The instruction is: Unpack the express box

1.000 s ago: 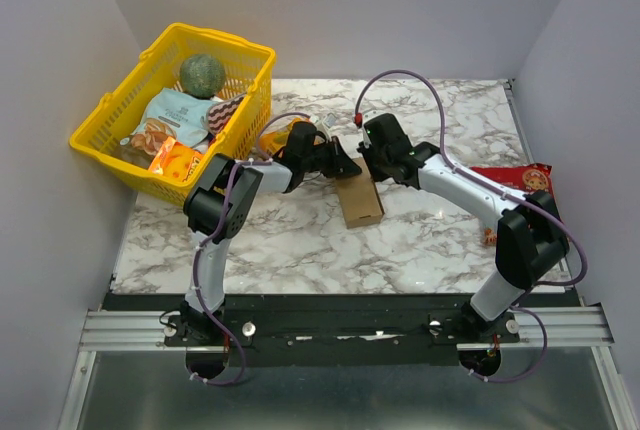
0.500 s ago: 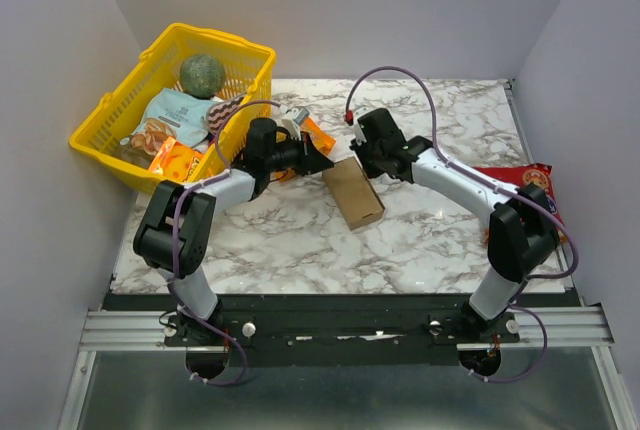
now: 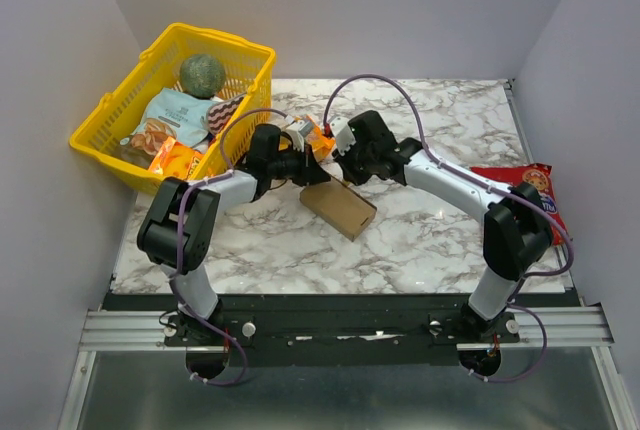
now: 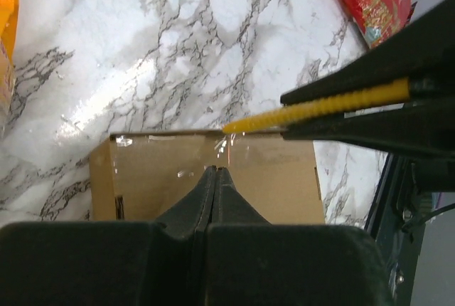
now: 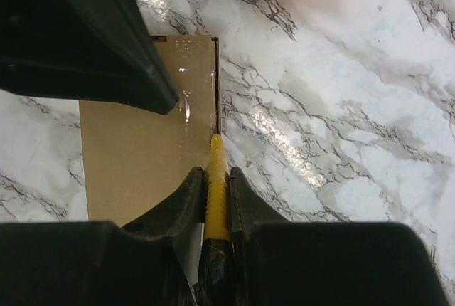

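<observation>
The express box (image 3: 338, 208), plain brown cardboard, lies flat and skewed on the marble table; its lid shows in the left wrist view (image 4: 156, 178) and the right wrist view (image 5: 135, 156). My left gripper (image 3: 312, 171) is shut and empty, its tips (image 4: 215, 171) resting on the box's top. My right gripper (image 3: 342, 167) is shut on a thin yellow ridged cutter (image 5: 216, 178), whose tip sits at the box's taped edge. The cutter also shows in the left wrist view (image 4: 320, 110). The two grippers almost touch over the box's far end.
An orange snack packet (image 3: 316, 134) lies just behind the grippers. A red snack bag (image 3: 528, 186) lies at the table's right edge. A yellow basket (image 3: 110, 110) with several snacks and a green ball stands at the back left.
The box has slid left and turned, so it now lies more diagonal. Both grippers have shifted left with it, and the cutter stays at its edge.
</observation>
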{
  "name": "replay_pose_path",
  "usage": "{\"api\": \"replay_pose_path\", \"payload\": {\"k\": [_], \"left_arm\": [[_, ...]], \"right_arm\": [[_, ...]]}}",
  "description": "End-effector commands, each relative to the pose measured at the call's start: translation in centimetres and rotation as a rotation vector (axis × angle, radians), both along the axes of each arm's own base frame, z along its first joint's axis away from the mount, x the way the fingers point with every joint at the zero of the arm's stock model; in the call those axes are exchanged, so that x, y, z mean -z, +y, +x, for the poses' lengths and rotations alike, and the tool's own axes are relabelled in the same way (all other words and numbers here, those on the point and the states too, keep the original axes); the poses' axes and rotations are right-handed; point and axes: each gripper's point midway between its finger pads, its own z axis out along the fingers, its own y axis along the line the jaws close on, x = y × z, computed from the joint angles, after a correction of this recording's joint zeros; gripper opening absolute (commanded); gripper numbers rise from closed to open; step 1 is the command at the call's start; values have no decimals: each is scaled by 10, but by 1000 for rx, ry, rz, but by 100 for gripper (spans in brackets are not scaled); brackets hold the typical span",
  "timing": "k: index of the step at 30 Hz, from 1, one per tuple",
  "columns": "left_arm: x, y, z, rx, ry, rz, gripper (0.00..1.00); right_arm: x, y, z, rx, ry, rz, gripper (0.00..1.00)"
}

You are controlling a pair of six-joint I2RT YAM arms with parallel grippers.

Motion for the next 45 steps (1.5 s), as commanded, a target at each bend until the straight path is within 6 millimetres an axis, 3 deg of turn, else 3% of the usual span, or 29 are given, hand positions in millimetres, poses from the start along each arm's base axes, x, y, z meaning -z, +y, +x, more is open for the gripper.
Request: {"api": "replay_pose_path", "payload": {"k": [1,6,21,28,33,45], "left_arm": [[1,-16,17,-4,23,-35,0],[43,-17,20,-23,111,37,0],[85,0,29,-128,108,223,0],[83,4,32,-154,86,262,0],[66,6,29,-150,47,259,0],[68,12,28,-168,40,283,0]], "right_arm": [[-1,6,-12,-87,-7,4,0],[-2,2,-14,-99,-18,-11,1],[-4,-19,-27,-11,25,-45,0],[-15,-14,-16,28,-19,-34,1],[-14,-14,-8,22,-49,-62,1],[-5,-24,-35,18,45,-65,0]]}}
